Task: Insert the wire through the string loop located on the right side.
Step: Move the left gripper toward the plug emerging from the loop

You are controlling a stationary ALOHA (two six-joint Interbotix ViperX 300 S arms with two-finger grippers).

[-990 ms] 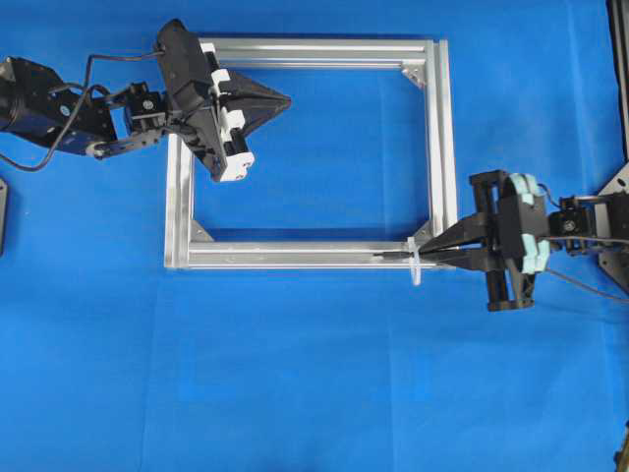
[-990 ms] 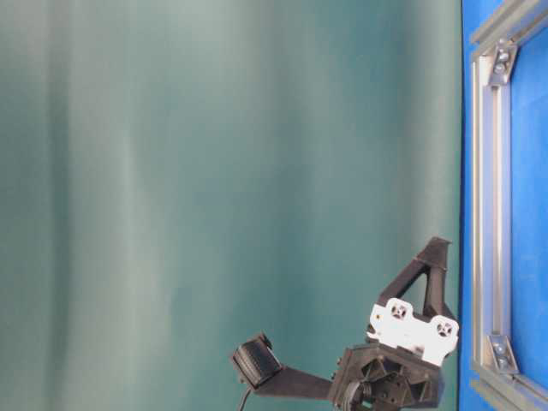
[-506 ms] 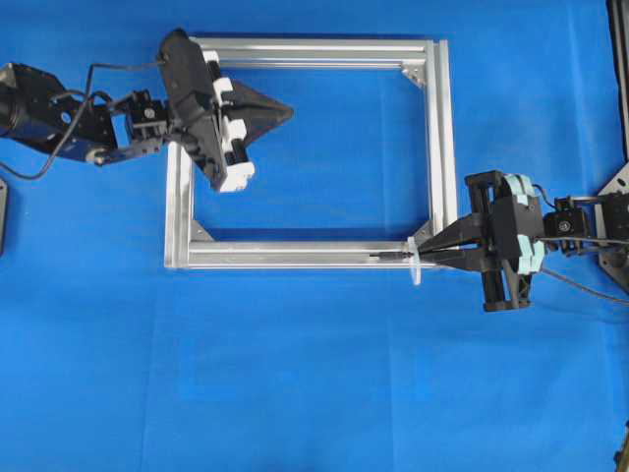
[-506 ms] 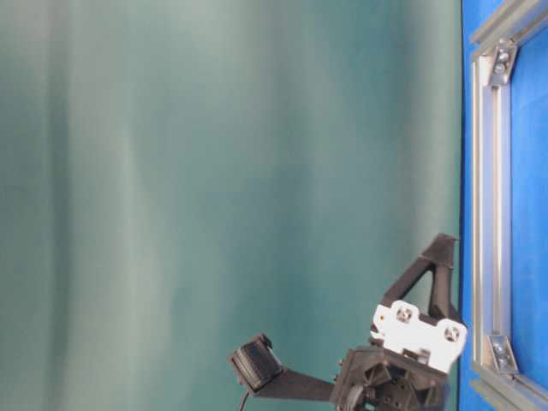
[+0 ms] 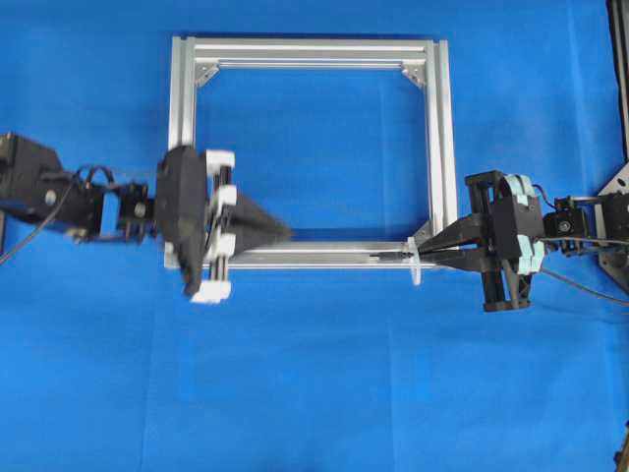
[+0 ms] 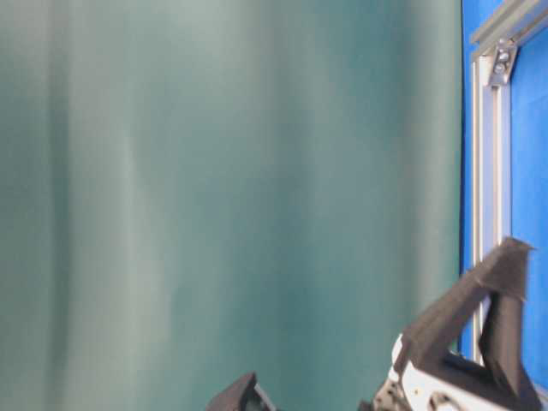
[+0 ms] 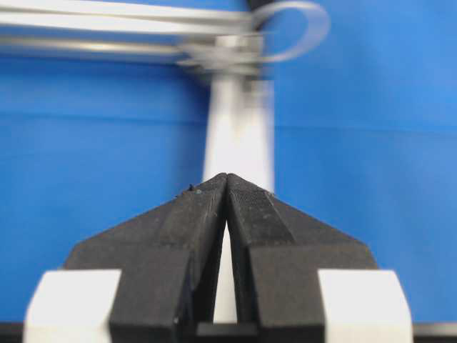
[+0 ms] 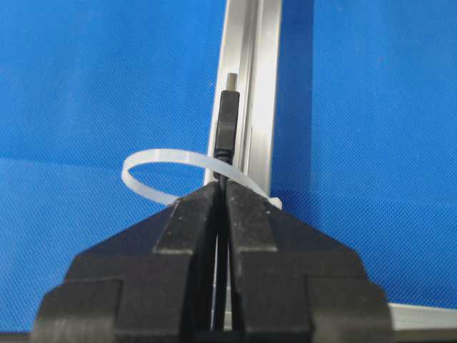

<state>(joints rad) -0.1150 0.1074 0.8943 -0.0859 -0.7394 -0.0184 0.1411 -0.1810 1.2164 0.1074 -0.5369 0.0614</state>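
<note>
Wire, unlabelled, is pinched in the right claw; the left claw is closed, empty.

— What's that rectangular silver aluminium frame like up close?

— Brushed metal with a soft sheen, grooved along its rails. It lies on a matt blue tabletop with a fine woven-looking grain (clearest from the right wrist).

— And the thin whitish loop of cord?

— Smooth, translucent plastic, faintly glossy. The small dark cylindrical plug looks matt black with a dull metallic tip.

— The black gripper fingers?

— Matt plastic, finely ridged, like printed layers.
</note>
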